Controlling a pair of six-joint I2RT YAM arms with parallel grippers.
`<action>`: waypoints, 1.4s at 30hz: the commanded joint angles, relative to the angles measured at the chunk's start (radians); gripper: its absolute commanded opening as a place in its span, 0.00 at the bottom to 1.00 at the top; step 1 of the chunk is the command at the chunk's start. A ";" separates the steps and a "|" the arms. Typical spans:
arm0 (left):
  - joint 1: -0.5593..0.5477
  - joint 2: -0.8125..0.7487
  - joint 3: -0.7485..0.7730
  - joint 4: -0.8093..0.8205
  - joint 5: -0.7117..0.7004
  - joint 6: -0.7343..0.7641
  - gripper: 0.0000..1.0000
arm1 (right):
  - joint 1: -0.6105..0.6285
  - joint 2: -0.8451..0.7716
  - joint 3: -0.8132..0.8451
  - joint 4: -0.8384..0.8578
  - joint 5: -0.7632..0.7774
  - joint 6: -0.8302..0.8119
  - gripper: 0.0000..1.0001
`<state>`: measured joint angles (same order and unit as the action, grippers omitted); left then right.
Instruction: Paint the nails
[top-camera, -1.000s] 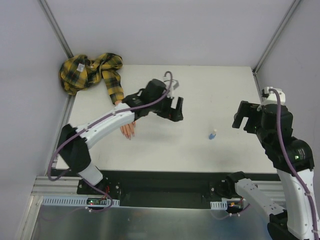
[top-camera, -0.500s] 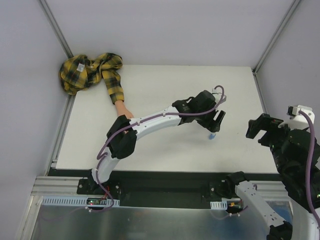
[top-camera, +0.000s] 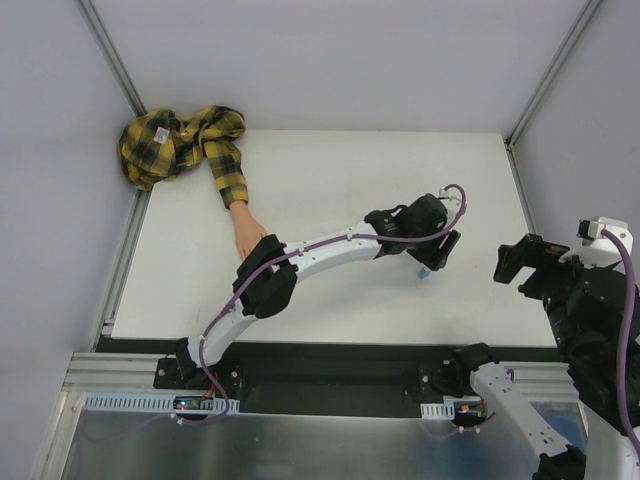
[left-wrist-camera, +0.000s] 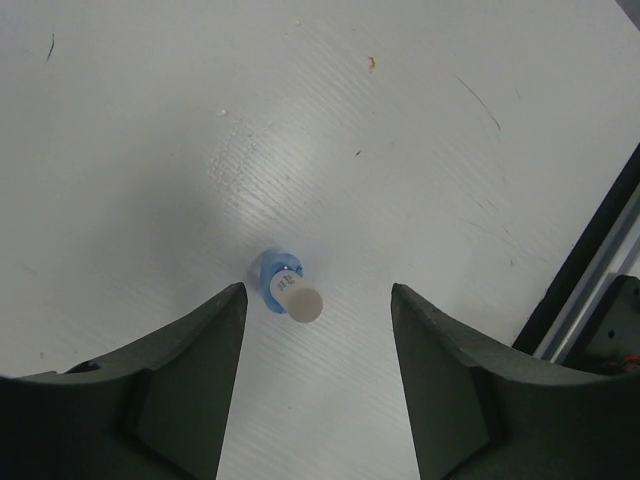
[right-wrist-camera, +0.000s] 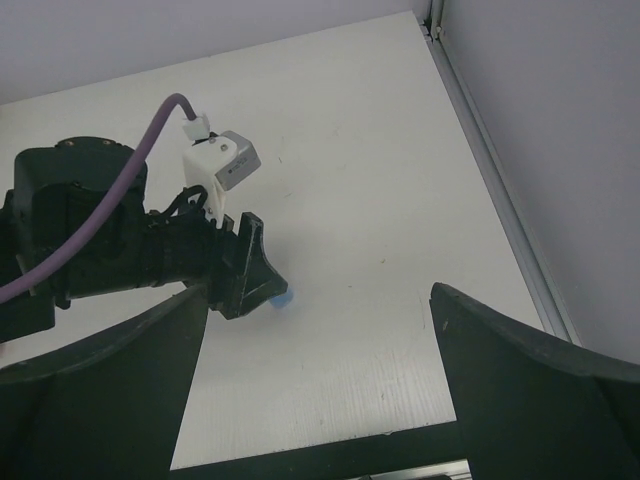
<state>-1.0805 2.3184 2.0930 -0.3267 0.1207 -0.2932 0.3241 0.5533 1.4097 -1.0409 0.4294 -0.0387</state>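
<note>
The mannequin hand (top-camera: 244, 232) lies at the table's left, its yellow-black plaid sleeve (top-camera: 190, 145) bunched in the far left corner. Its fingertips go under my left arm, so the nails are hidden. A small blue bottle with a white cap (top-camera: 424, 272) stands right of centre. My left gripper (top-camera: 438, 258) is open just above it. In the left wrist view (left-wrist-camera: 318, 295) the bottle (left-wrist-camera: 286, 291) stands below the jaws, close to the left finger. My right gripper (top-camera: 520, 262) is open and empty beyond the right edge. Its view (right-wrist-camera: 318, 295) shows the bottle (right-wrist-camera: 283, 298).
The white table (top-camera: 330, 190) is walled at the back and both sides by grey panels with metal posts. The left arm stretches diagonally across the table's middle (top-camera: 320, 250). A black front edge and metal rail (top-camera: 320, 360) run along the near side.
My left arm swung from above the mannequin hand rightward across the table to the blue bottle. My right gripper drew back to the right and toward the near edge.
</note>
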 joint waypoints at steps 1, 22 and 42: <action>-0.027 0.015 0.055 0.003 -0.075 0.046 0.58 | -0.005 -0.023 0.006 0.002 -0.009 -0.015 0.96; -0.068 0.058 0.062 -0.009 -0.210 0.111 0.45 | -0.005 -0.041 0.009 -0.008 -0.038 -0.009 0.96; -0.068 0.079 0.070 -0.023 -0.219 0.127 0.35 | -0.005 -0.041 0.005 -0.018 -0.046 -0.004 0.96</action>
<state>-1.1450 2.3882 2.1242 -0.3408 -0.0658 -0.1886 0.3241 0.5198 1.4097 -1.0603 0.3908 -0.0410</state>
